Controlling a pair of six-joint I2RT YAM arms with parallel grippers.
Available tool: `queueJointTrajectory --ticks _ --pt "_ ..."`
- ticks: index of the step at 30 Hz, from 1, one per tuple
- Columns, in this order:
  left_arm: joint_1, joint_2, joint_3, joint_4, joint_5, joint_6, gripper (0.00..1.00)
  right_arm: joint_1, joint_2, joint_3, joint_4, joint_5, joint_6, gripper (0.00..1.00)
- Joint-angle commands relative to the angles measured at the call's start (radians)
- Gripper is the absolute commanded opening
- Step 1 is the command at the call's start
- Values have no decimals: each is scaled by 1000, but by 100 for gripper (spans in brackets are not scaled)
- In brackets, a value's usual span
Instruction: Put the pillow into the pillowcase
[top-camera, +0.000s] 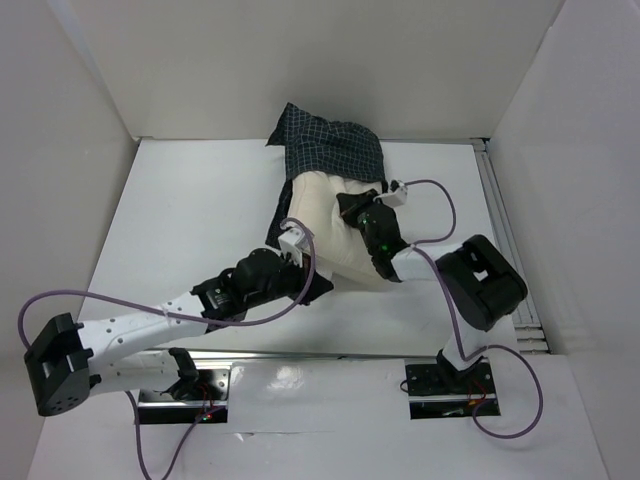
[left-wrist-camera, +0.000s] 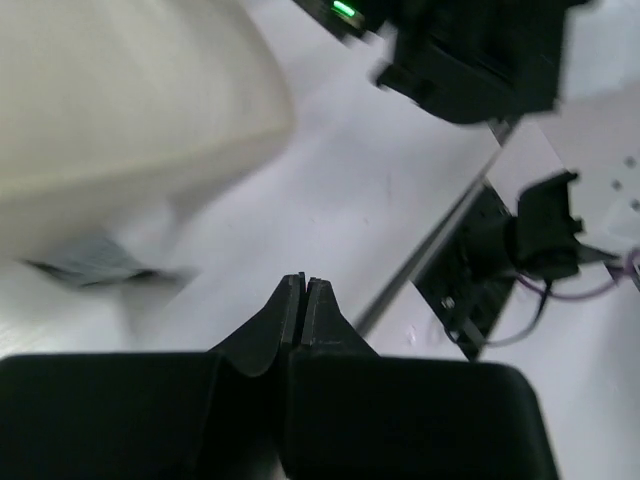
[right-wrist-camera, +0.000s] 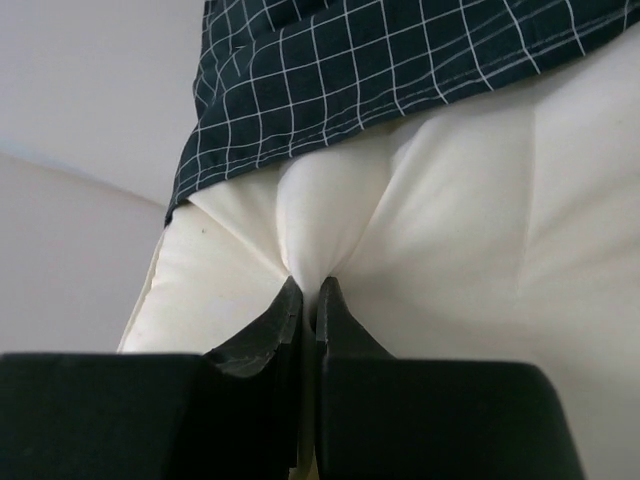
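The cream pillow lies at the middle of the table, its far end tucked under the dark checked pillowcase. More of that dark cloth shows along the pillow's left edge. My right gripper rests on top of the pillow, shut on a pinched fold of its fabric. Just beyond that fold runs the pillowcase's edge, lying over the pillow. My left gripper is at the pillow's near-left corner, jaws shut with nothing between them. The pillow bulges up and to the left of it.
White walls enclose the table on the left, back and right. A metal rail runs along the right side. The right arm's mounting plate and cables sit near the table's front edge. The right arm's black elbow hangs over the right side of the table.
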Motion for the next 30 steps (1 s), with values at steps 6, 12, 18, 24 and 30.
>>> queueJointTrajectory --ticks 6,12,18,24,30 --pt "-59 -92 90 -288 -169 -77 0 36 41 141 281 174 -132 0" --pt "83 -193 58 -408 -568 -210 100 36 -112 66 191 123 -76 0" --pt "438 -74 -27 -182 -328 -131 100 16 -164 30 111 73 -47 0" --pt "571 160 2 110 53 87 100 -2 -193 21 68 51 -47 0" --pt "560 351 96 255 230 192 100 -24 -203 30 28 19 -27 0"
